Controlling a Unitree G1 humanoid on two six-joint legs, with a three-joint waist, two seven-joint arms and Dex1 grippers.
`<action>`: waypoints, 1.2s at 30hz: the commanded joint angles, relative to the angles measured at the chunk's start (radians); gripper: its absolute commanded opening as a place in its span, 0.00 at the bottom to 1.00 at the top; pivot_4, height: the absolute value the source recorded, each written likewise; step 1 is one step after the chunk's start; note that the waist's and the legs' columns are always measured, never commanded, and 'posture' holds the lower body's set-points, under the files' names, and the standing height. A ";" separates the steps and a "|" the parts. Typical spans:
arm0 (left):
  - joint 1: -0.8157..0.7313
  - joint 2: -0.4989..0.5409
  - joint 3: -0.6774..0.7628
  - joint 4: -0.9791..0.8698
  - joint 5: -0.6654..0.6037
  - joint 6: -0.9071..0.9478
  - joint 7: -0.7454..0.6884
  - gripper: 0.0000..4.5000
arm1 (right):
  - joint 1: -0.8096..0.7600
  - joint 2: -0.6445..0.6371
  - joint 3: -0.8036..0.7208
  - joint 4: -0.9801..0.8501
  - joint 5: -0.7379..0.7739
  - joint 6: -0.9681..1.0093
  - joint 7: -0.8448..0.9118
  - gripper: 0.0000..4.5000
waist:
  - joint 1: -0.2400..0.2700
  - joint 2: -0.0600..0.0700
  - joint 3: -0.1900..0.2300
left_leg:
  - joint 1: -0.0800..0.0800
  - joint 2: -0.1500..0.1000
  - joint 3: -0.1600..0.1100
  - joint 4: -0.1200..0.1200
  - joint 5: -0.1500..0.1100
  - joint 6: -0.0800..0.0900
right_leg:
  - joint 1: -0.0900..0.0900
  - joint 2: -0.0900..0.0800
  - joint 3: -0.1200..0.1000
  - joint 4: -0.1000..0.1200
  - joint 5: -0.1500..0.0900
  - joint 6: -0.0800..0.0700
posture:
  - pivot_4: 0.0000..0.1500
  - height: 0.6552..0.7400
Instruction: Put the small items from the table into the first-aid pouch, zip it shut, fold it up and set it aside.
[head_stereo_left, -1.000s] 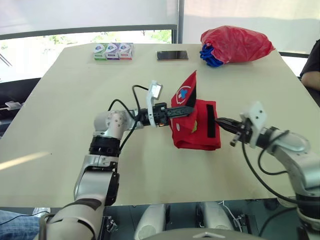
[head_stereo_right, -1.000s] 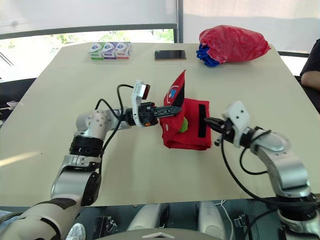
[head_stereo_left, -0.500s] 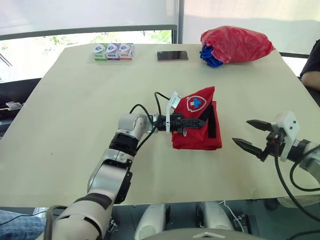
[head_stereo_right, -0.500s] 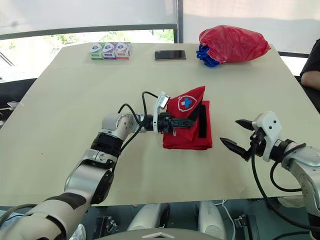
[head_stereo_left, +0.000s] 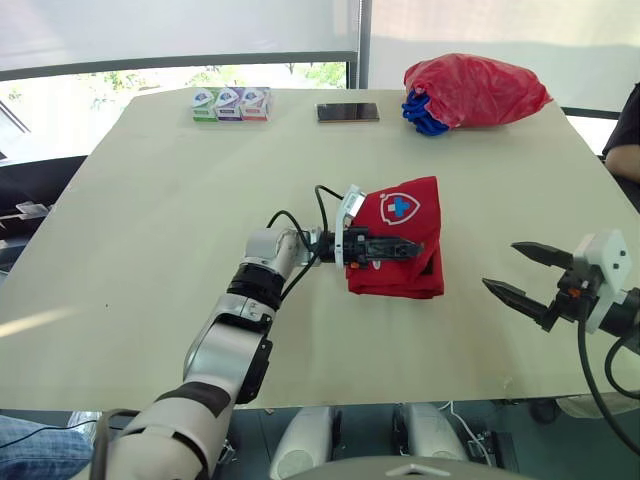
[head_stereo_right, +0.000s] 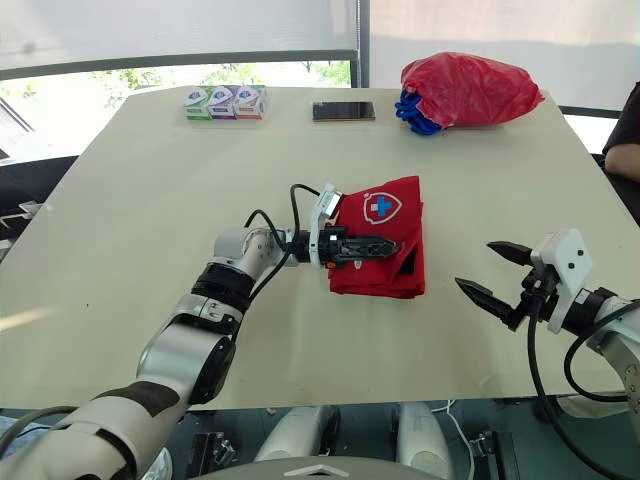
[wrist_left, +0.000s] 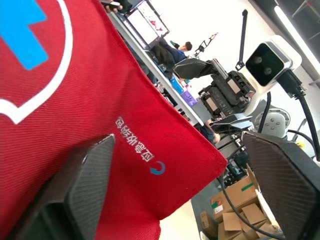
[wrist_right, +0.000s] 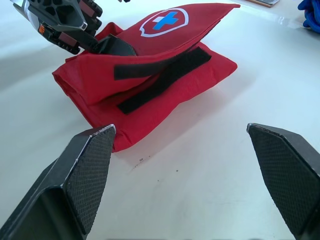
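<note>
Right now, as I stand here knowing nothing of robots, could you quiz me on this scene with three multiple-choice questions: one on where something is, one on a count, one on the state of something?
1. Where does the phone lie?
A. At the near edge.
B. At the far edge, between the small boxes and the red bag.
C. On the floor.

2. How many small boxes stand there?
A. One.
B. Five.
C. Three.

3. How is the right gripper?
A. Open, apart from the pouch.
B. Shut on a box.
C. Shut on the phone.

Answers:
1. B: the phone lies along the far edge with the boxes on one side and the bag on the other.
2. C: three boxes stand side by side.
3. A: its two fingers are spread with nothing between them.
</note>
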 joint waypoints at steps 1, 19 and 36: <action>0.000 -0.005 0.007 0.017 0.025 -0.001 0.019 0.99 | 0.003 -0.009 -0.026 -0.036 0.023 -0.013 -0.014 1.00 | 0.001 0.000 0.000 | 0.000 0.000 0.000 0.000 0.000 0.000 | 0.000 0.000 0.000 0.000 0.000 0.000 | 1.00 1.00; 0.032 -0.043 -0.015 -0.200 0.080 -0.213 0.025 0.38 | 0.012 -0.028 -0.034 -0.058 0.068 0.010 -0.055 1.00 | 0.010 0.000 0.000 | -0.001 0.000 0.000 0.000 0.000 0.000 | 0.000 -0.001 0.000 0.000 0.000 0.000 | 1.00 1.00; 0.016 -0.060 -0.320 0.059 0.539 -0.752 0.071 0.00 | 0.041 -0.038 -0.040 -0.068 0.081 0.006 -0.061 1.00 | 0.010 0.000 0.000 | 0.001 0.000 0.000 0.000 0.000 0.001 | 0.002 0.001 -0.001 -0.001 0.000 0.000 | 1.00 1.00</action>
